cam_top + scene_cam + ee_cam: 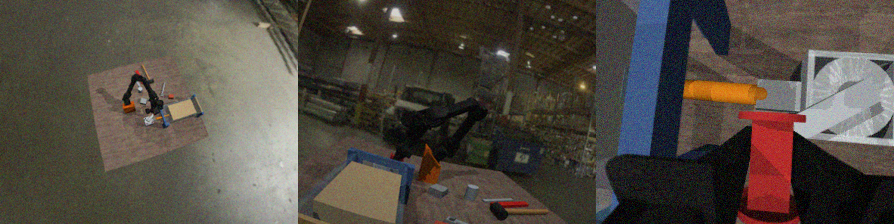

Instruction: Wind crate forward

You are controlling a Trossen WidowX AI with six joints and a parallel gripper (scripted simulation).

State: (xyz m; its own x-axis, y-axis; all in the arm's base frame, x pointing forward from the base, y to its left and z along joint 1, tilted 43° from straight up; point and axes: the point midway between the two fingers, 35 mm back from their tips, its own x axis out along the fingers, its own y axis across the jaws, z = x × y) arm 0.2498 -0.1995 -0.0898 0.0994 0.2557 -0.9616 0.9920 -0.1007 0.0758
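My gripper [767, 132] [152, 112] is shut on the red grip of the winch handle [771, 165]. A light grey crank arm [831, 117] [148, 120] runs from the grip onto the drum of the white hand winch [848, 97], just right of the gripper. An orange strap [721, 92] [159, 118] runs from the winch past the blue frame post [651, 75] [164, 118] [379, 166] at the rack mouth. The tan crate [181, 109] [358, 191] sits flat behind that frame. In the exterior view the fingers show just above the frame's top edge.
The arm's orange base [128, 107] [429, 167] stands left of the winch. Loose tools lie on the bench: a grey block [143, 101] [439, 190], a grey cylinder [471, 192], a hammer [517, 210], a red piece [171, 96] and a grey bar [162, 88].
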